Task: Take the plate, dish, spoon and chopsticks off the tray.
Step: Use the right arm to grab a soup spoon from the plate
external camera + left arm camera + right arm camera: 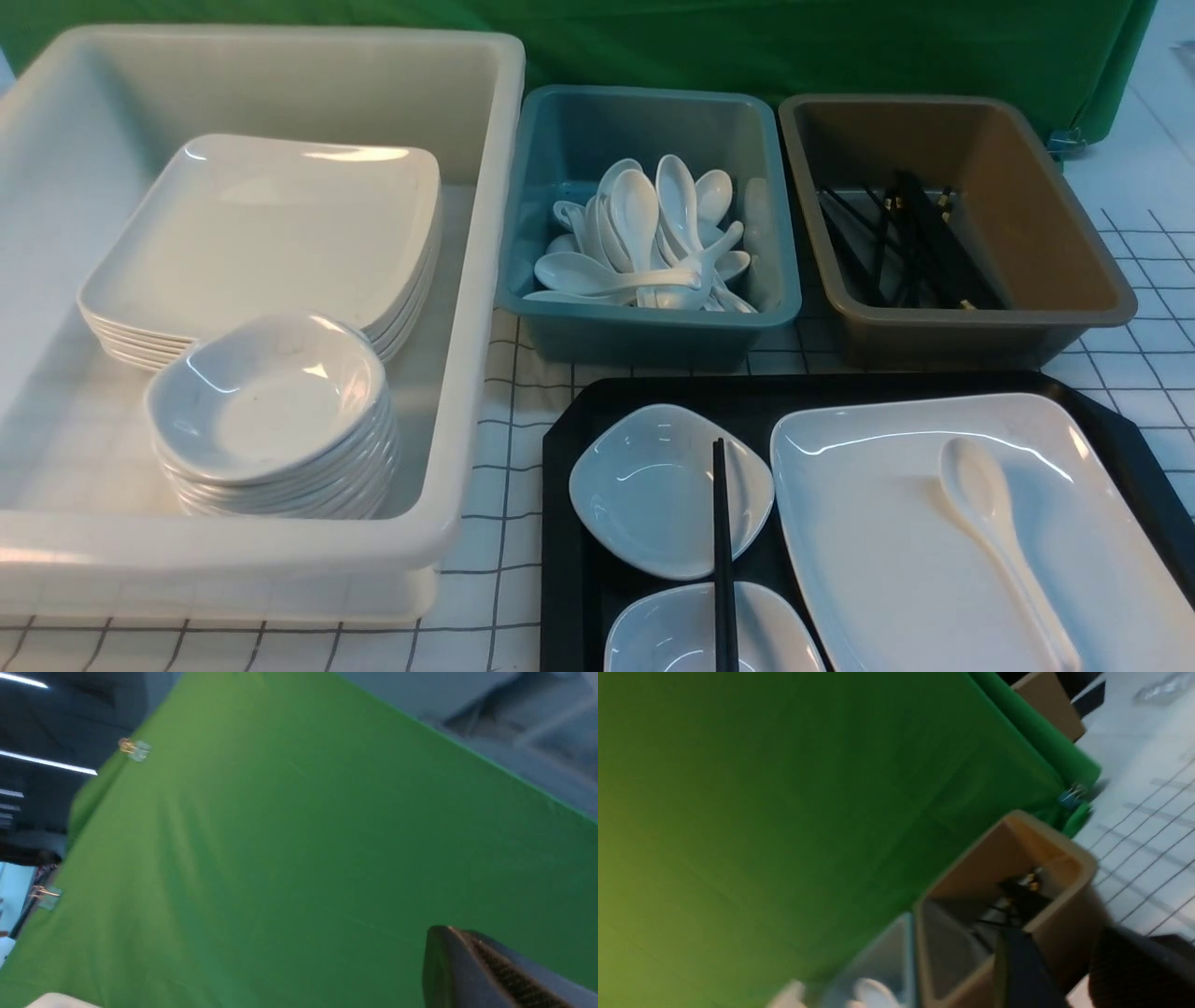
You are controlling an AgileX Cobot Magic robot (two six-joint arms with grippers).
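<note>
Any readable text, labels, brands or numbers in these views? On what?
None readable.
No print shows on the plate, spoon, tray, white bin, blue bin or brown bin.
Both wrist views are blurred and show no lettering.

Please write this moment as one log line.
tray: plate with spoon on it, far dish, near dish, chopsticks across both dishes | left end effector: shut | right end effector: open, empty
</note>
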